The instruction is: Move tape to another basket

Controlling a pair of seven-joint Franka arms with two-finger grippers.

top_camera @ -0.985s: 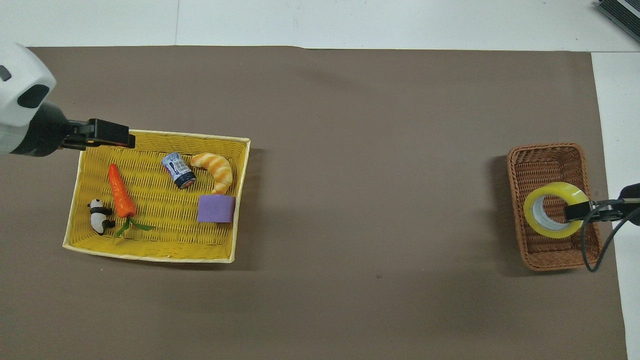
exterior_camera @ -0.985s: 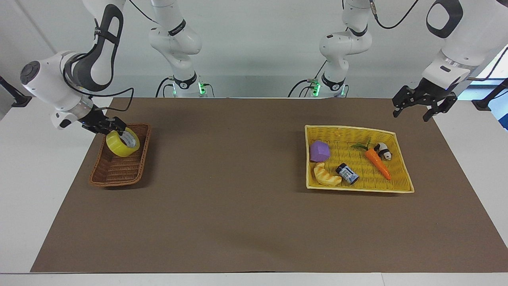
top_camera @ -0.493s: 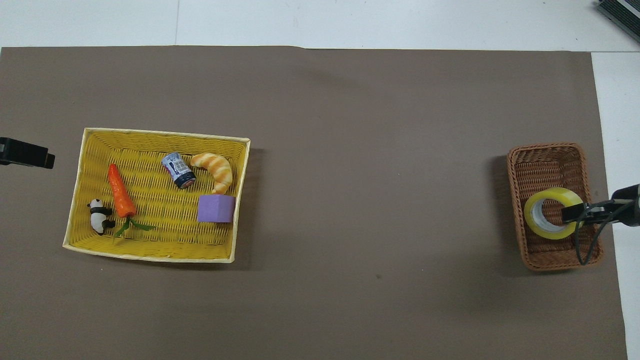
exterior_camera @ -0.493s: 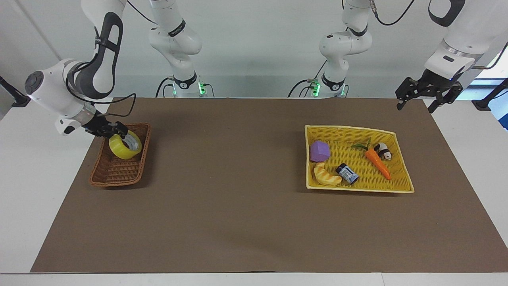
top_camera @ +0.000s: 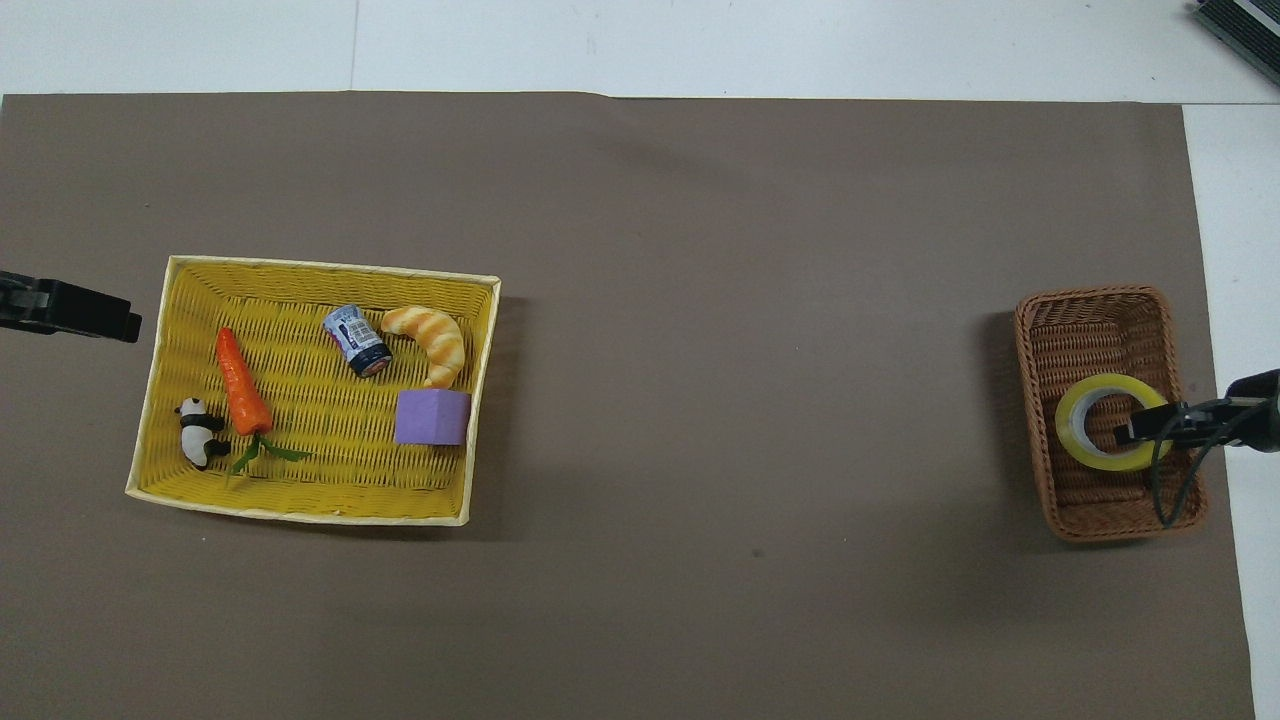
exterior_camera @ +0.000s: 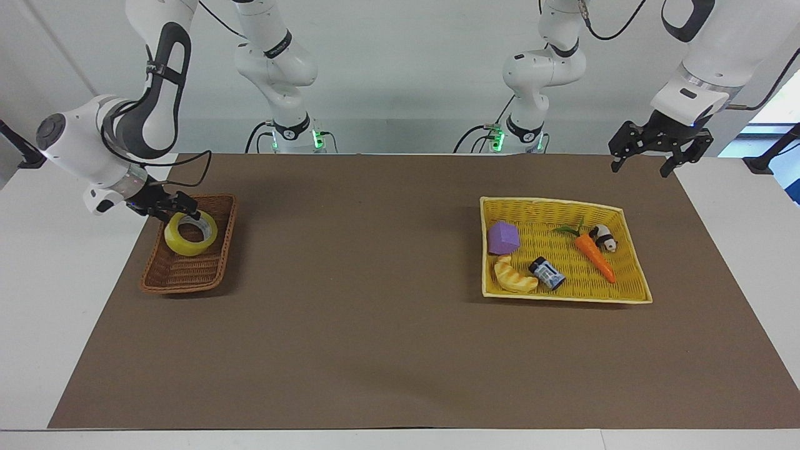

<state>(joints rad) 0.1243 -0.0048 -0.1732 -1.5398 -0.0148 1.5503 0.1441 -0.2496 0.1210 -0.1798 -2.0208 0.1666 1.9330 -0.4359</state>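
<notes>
While the right gripper (exterior_camera: 177, 207) lets go of the tape (exterior_camera: 190, 233) in the wicker basket (exterior_camera: 177, 270), I watch.
The left gripper (exterior_camera: 644, 157) hangs spread and empty over the brown mat (exterior_camera: 375, 325).

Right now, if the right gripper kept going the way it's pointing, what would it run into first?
The right gripper is open at the tape, angled down into the brown wicker basket. Straight on, it would probably meet the tape or the basket's floor first, though depth there is hard to judge.

Right gripper (top_camera: 1135, 432) has let go of the rim of the yellow tape roll (top_camera: 1103, 436) inside the brown wicker basket (top_camera: 1038, 330); left gripper (top_camera: 120, 322) sits beside the yellow tray basket (top_camera: 480, 400) holding carrot (top_camera: 241, 381), panda (top_camera: 198, 432), croissant (top_camera: 430, 338), can (top_camera: 356, 340), purple block (top_camera: 432, 417).
</notes>
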